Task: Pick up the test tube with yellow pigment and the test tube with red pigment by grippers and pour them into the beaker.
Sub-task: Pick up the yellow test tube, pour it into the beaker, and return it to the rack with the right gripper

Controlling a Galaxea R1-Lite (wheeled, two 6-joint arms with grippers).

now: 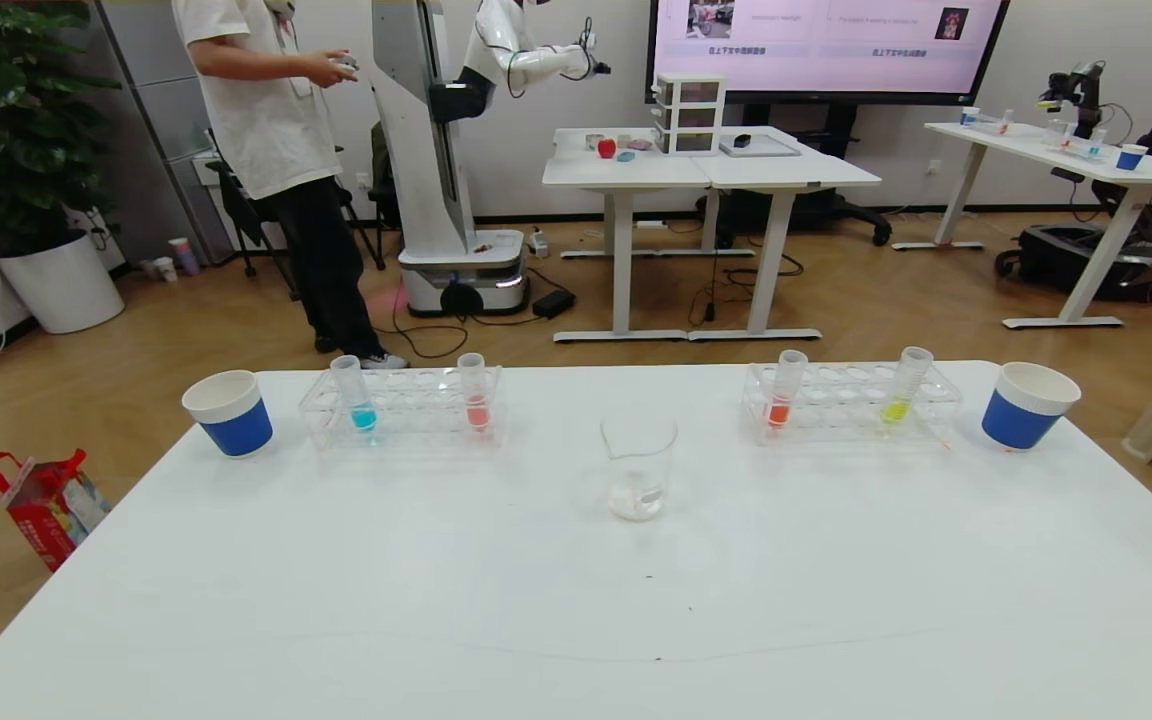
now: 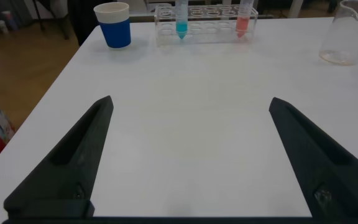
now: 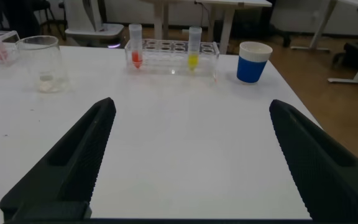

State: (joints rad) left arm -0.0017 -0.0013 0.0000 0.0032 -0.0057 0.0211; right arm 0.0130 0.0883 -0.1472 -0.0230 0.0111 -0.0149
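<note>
White tabletop [image 1: 436, 600] in a busy lab room, a bystander [image 1: 276, 150] standing beyond it: nothing of the pour is begun. The left gripper [image 2: 188, 158] and the right gripper [image 3: 188, 158] hover low over the near table, each with its black wedge fingers spread wide and holding nothing. The test tube with yellow pigment [image 1: 904, 390] stands upright at the right end of the right-hand rack [image 1: 851, 405]. The test tube with red pigment [image 1: 476, 395] stands at the right end of the left-hand rack [image 1: 401, 405] — its liquid pale coral. The beaker [image 1: 638, 465] sits between the racks, nearer the robot.

The likeliest error is a wrong pick, since a stronger orange-red tube [image 1: 784, 392] shares the yellow tube's rack and a turquoise tube [image 1: 354, 395] the other. The tubes are slim, smooth clear plastic with wide rims — they could slip or tilt between hard fingers. The light clear racks may lift along with them. The thin glass beaker could be knocked by a swinging arm. Blue-and-white paper cups [image 1: 228, 412] flank the racks.
</note>
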